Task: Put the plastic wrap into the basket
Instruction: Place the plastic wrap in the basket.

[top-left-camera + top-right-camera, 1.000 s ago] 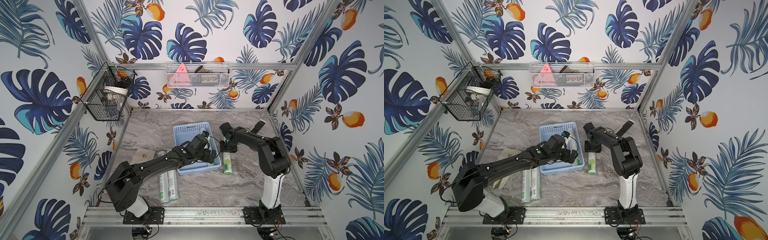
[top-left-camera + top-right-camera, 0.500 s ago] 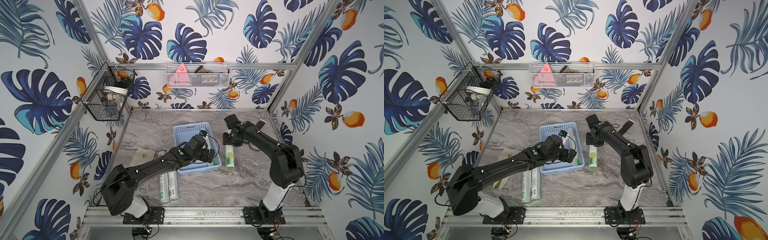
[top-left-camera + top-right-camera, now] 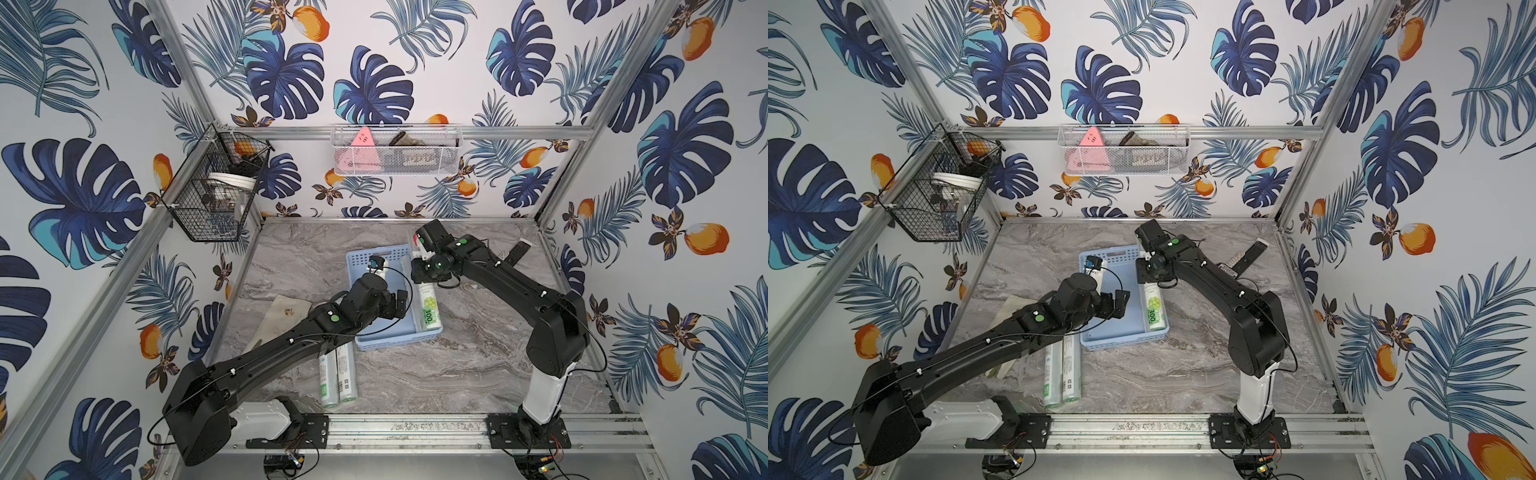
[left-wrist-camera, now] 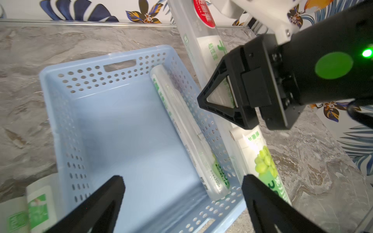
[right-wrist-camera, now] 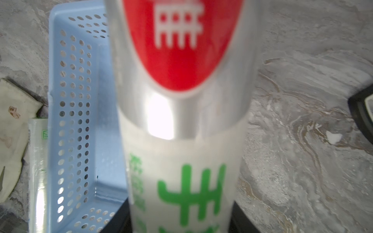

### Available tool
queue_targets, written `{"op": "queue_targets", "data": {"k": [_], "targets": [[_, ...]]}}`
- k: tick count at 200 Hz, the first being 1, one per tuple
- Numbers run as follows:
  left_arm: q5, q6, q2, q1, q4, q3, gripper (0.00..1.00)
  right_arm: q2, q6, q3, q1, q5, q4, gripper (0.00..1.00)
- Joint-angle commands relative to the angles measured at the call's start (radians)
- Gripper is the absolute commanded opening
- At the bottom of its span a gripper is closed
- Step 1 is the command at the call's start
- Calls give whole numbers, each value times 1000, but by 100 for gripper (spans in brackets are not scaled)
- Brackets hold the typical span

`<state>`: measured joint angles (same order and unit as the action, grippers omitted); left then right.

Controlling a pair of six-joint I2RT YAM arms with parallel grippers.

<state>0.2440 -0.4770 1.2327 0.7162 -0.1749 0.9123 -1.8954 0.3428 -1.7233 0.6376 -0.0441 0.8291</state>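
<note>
Two rolls of plastic wrap [image 3: 347, 370] are lying side by side on the table [image 3: 457, 374], at 7 o'clock from the light-blue basket [image 3: 395, 338]. The left gripper [image 3: 395, 305] is hovering over the basket, its jaws standing wide apart and gripping nothing. A third roll [image 4: 181, 125] is lying inside, along the 3 o'clock wall. The right gripper [image 4: 230, 96] is clamping a fourth roll [image 3: 429, 309] over the 3 o'clock rim, its red-marked end pointing to 12 o'clock.

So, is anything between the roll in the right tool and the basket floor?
Partly. The held roll hangs over the basket's right wall, and another roll already lies inside along that wall. The open left tool hovers over the basket's near end. The rest of the floor is bare.
</note>
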Motion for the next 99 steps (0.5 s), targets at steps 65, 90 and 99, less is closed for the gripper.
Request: {"op": "queue_targets", "data": {"k": [65, 90, 99], "targets": [[-34, -52, -160, -166, -60, -96, 99, -174, 27, -121, 45, 82, -16, 19], [-72, -51, -151, -176, -60, -98, 99, -215, 32, -140, 45, 72, -10, 19], [-83, -51, -143, -176, -60, -96, 99, -229, 37, -146, 45, 65, -10, 20]]}}
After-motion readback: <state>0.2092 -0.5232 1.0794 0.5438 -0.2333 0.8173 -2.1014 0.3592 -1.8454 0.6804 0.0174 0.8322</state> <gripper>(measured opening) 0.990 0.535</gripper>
